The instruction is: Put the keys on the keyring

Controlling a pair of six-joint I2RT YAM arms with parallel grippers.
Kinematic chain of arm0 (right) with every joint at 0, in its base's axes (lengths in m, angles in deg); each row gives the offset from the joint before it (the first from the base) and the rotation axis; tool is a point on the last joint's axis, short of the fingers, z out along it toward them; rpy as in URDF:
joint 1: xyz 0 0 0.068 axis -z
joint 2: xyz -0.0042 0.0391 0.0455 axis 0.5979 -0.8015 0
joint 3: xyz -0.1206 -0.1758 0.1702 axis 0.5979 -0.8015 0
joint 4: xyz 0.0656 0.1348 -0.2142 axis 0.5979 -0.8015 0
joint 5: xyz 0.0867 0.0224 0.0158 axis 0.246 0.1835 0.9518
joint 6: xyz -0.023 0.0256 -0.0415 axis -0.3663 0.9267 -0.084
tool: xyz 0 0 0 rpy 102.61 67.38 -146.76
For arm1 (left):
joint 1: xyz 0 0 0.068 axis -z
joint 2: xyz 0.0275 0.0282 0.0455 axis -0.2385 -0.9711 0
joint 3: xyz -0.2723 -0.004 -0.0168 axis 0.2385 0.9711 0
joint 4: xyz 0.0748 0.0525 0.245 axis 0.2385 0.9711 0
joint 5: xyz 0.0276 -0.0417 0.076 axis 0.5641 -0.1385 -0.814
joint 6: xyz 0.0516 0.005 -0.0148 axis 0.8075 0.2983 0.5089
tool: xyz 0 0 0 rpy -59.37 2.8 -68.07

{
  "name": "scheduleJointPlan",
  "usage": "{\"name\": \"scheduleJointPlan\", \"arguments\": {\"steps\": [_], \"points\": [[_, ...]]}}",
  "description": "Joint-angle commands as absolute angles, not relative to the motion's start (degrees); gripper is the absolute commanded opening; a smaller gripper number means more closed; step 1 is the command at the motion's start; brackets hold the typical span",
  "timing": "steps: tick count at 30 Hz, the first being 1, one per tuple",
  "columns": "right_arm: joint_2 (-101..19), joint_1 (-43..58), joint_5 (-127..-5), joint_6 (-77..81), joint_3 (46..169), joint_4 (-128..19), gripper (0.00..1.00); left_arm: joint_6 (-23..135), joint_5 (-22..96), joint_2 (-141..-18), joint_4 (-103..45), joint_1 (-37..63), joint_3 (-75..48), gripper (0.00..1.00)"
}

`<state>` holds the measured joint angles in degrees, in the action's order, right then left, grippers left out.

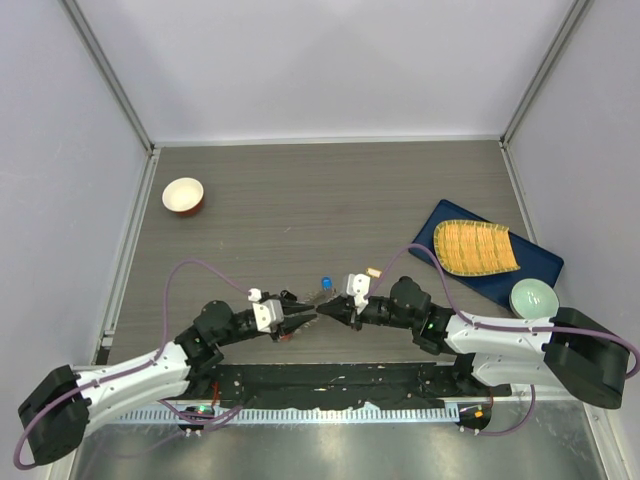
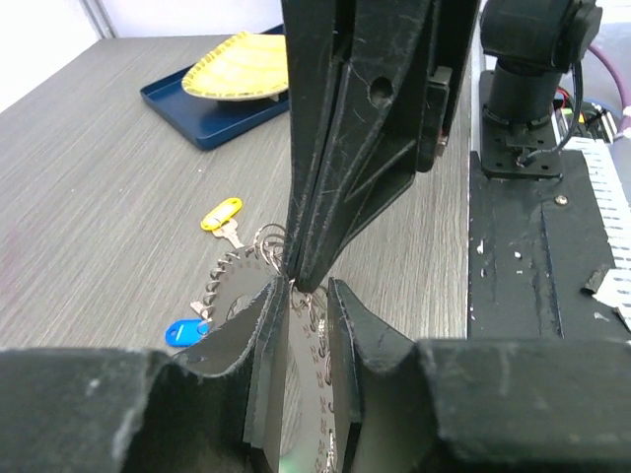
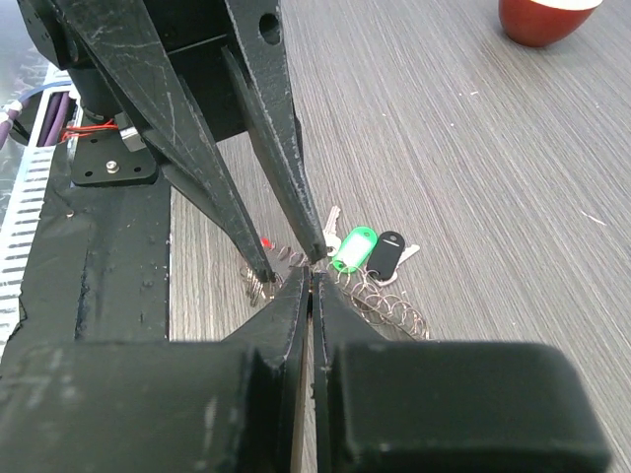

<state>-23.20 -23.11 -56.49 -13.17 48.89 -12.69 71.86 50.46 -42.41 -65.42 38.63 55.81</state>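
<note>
Just below the middle of the top view, the two arms meet tip to tip over the grey wood-grain surface. The left gripper reaches in from the left and the right gripper from the right.

In the left wrist view the keyring, a grey toothed disc with small holes, stands on edge in the lower middle of the frame between the left gripper's own fingers. The left jaws stand a narrow way apart and are not closed on the disc. Its toothed rim juts out to the left, with thin wire loops bunched at its upper edge.

The right jaws are pressed together, with only a hairline slit between them in the right wrist view. Their tip touches the top of the disc among the loops, and I cannot tell whether a loop is pinched there.

The keys lie on the surface around the disc:
- A yellow-tagged key lies just beyond the rim.
- A blue tag lies beside the rim at lower left.
- A green tag and a black tag lie side by side, with silver blades showing beside them, right of the meeting fingertips.

At upper left of the top view sits a red-and-white bowl. At right are a blue tray carrying a yellow woven mat and a pale green bowl.
</note>
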Motion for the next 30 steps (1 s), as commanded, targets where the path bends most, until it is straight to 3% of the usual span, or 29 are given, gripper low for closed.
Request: {"name": "scheduleJointPlan", "arguments": {"steps": [1, 9, 18, 30], "points": [[-21.37, -22.43, -54.08, -13.78, 50.62, -9.63, 0.01, 73.30, 54.23, -44.16, -65.51, 38.06, 54.84, 0.25], [-20.05, -21.72, -53.55, -13.69, 50.36, -9.89, 0.01, 69.70, 52.39, -49.78, -67.69, 36.39, 54.57, 0.26], [-21.19, -21.46, -51.62, -13.42, 50.88, -9.89, 0.01, 65.91, 54.14, -51.46, -71.39, 34.72, 54.05, 0.37], [-21.81, -21.37, -51.09, -13.34, 51.06, -9.98, 0.01, 63.28, 59.94, -60.07, -75.79, 34.63, 50.53, 0.32]]}}
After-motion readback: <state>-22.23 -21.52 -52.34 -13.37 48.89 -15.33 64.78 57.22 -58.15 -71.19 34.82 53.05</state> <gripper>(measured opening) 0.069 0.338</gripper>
